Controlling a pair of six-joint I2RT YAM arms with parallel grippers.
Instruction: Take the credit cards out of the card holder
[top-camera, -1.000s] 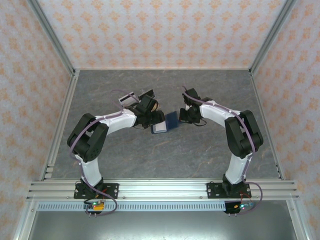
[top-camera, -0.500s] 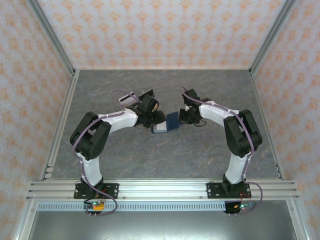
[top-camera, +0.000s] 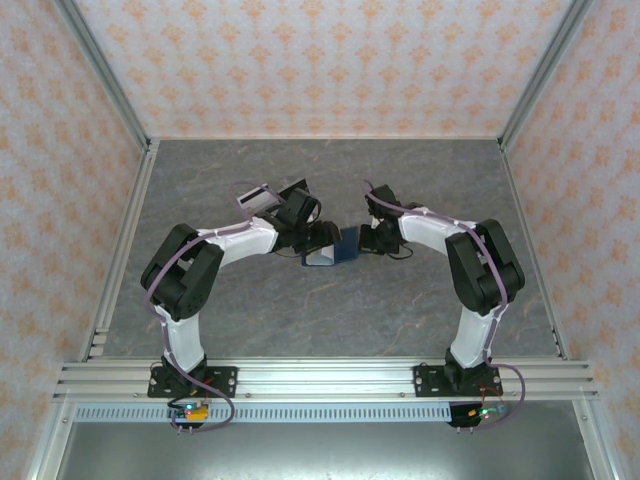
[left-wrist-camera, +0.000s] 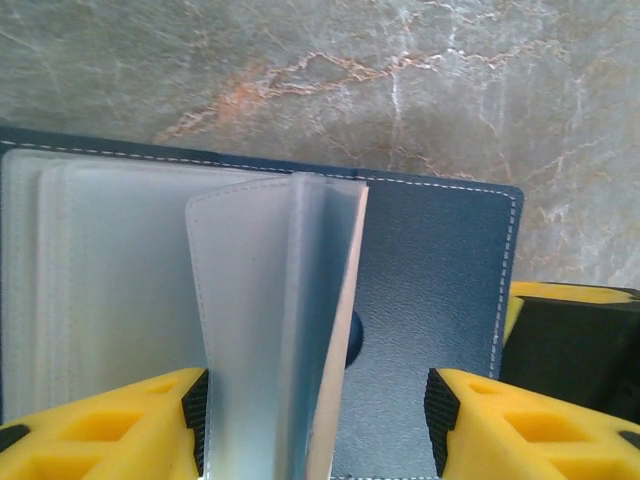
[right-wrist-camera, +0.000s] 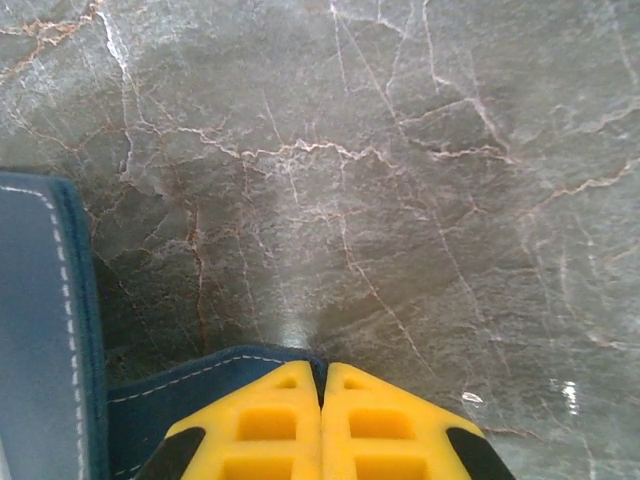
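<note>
The card holder (top-camera: 333, 250) lies open mid-table between both grippers. In the left wrist view its navy stitched cover (left-wrist-camera: 430, 300) lies flat and a grey-blue translucent pocket leaf (left-wrist-camera: 270, 320) stands upright. My left gripper (left-wrist-camera: 315, 430) is open astride that leaf, which rests against the left pad; the right pad is apart from it. My right gripper (right-wrist-camera: 322, 400) is shut on the holder's navy tab (right-wrist-camera: 200, 385) at its edge. Two credit cards lie behind the left arm's wrist; no orange-brown card shows in the pockets.
A white card with a black stripe lies behind the left arm's wrist. My right gripper's yellow and black body (left-wrist-camera: 575, 345) presses close at the holder's right edge. Bare marble table (top-camera: 330, 310) stretches in front of the holder and behind it.
The left gripper has drawn closer to the right one over the holder. The right gripper sank a little, and the navy flap it holds now looks narrower and more raised.
</note>
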